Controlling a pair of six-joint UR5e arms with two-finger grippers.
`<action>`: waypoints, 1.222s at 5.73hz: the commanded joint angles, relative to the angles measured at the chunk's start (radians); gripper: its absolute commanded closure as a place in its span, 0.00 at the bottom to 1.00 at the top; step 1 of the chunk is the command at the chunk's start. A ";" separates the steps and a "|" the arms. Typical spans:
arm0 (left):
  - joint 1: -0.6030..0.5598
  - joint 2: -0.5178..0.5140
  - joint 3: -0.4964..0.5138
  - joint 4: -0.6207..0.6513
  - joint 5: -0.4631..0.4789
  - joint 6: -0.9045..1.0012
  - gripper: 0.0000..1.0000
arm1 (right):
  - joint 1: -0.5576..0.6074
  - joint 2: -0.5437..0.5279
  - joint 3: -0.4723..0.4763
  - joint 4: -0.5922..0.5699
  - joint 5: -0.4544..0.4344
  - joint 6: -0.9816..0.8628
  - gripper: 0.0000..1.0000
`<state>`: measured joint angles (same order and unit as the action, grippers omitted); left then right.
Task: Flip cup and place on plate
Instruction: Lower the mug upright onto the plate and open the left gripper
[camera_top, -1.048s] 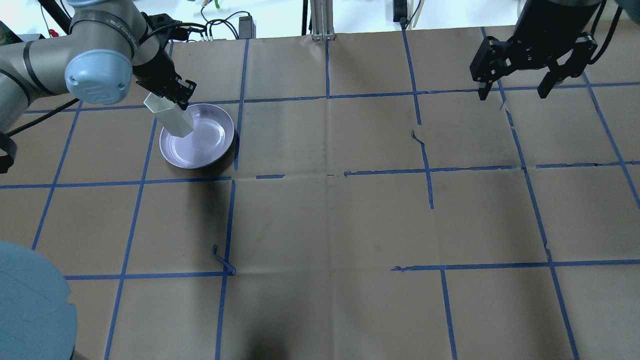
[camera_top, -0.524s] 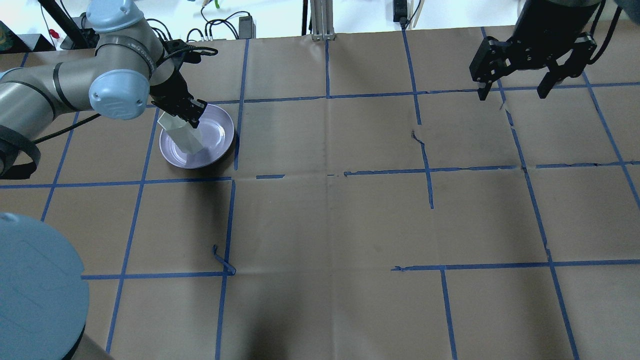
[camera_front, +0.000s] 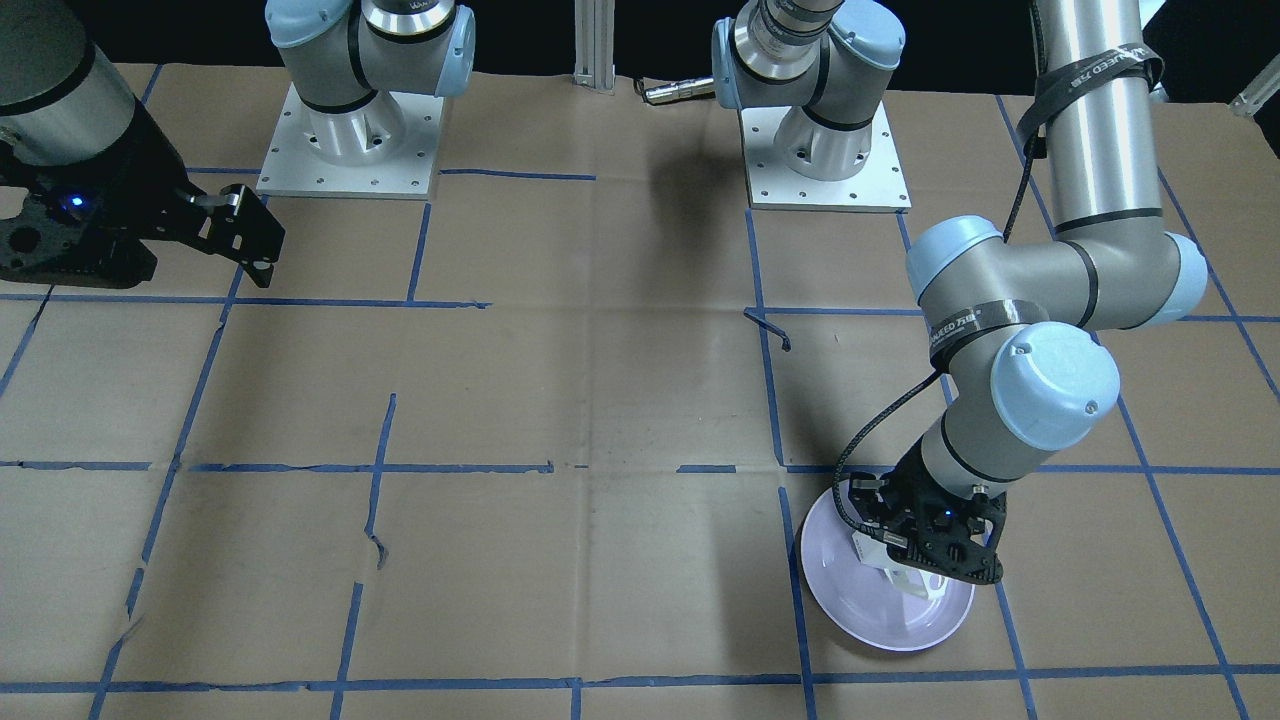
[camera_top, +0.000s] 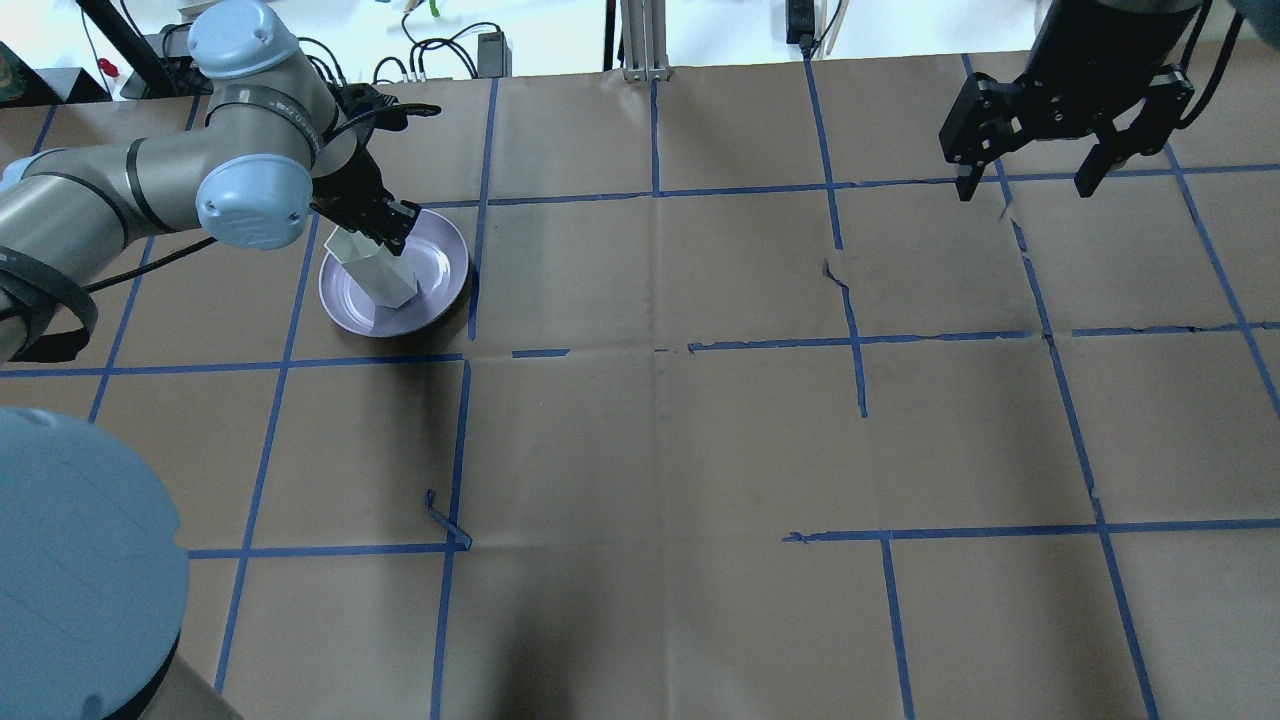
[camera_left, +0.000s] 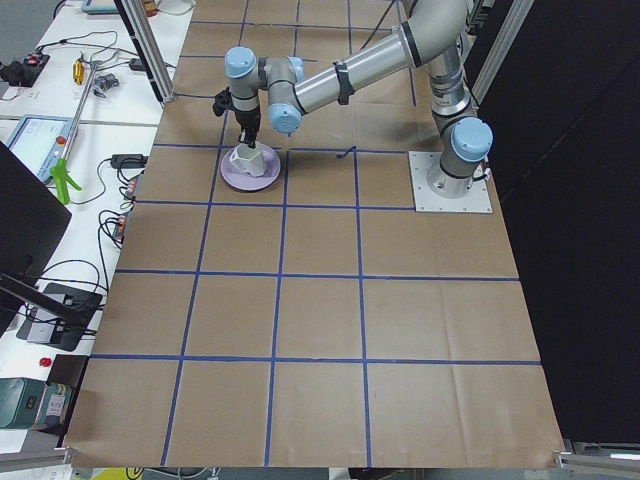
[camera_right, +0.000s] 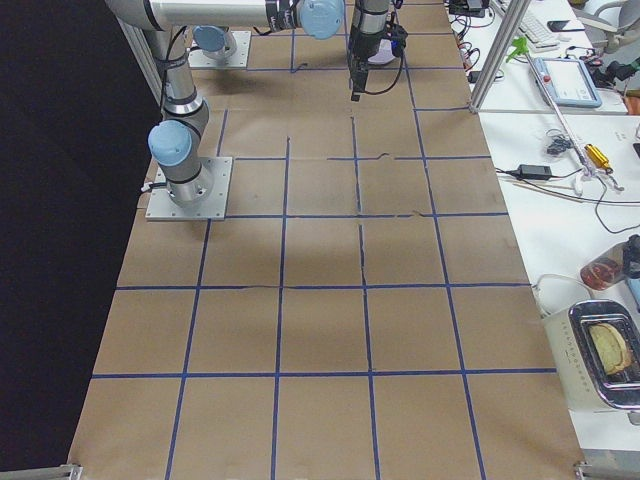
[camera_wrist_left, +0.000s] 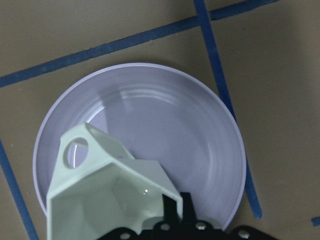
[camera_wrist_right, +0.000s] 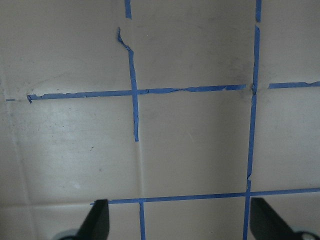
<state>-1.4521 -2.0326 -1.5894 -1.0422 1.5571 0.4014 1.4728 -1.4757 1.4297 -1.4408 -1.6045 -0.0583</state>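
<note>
The white faceted cup (camera_top: 378, 272) is held at its rim by my left gripper (camera_top: 372, 232), which is starting to open. The cup hangs mouth-up, slightly tilted, low over the left half of the lavender plate (camera_top: 442, 268). I cannot tell whether its base touches the plate. In the left wrist view the cup (camera_wrist_left: 100, 192) shows its pale inside and its handle at upper left, with the plate (camera_wrist_left: 175, 120) beneath. The front-facing view shows the cup (camera_front: 905, 575) on the plate's (camera_front: 845, 590) right side. My right gripper (camera_top: 1030, 180) is open and empty, high above the far right of the table.
Brown paper with a blue tape grid covers the table. Loose tape curls stick up at the near left (camera_top: 445, 525) and centre right (camera_top: 835, 275). Cables and a metal post (camera_top: 640, 40) stand at the table's far edge. The arm bases (camera_front: 825, 150) sit at the robot's side.
My left arm has moved the cup down over the plate, and the cup stands more upright. The right arm has not moved.
</note>
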 joint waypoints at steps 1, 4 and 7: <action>-0.013 0.037 0.017 -0.034 0.100 -0.003 0.01 | 0.001 0.000 0.000 -0.001 0.000 0.000 0.00; -0.098 0.266 0.025 -0.299 0.103 -0.265 0.01 | 0.000 0.000 0.000 -0.001 0.000 0.000 0.00; -0.215 0.464 0.037 -0.610 0.052 -0.457 0.01 | 0.001 0.000 0.000 -0.001 0.000 0.000 0.00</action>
<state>-1.6603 -1.6412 -1.5553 -1.5353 1.6371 -0.0424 1.4740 -1.4757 1.4296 -1.4410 -1.6045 -0.0583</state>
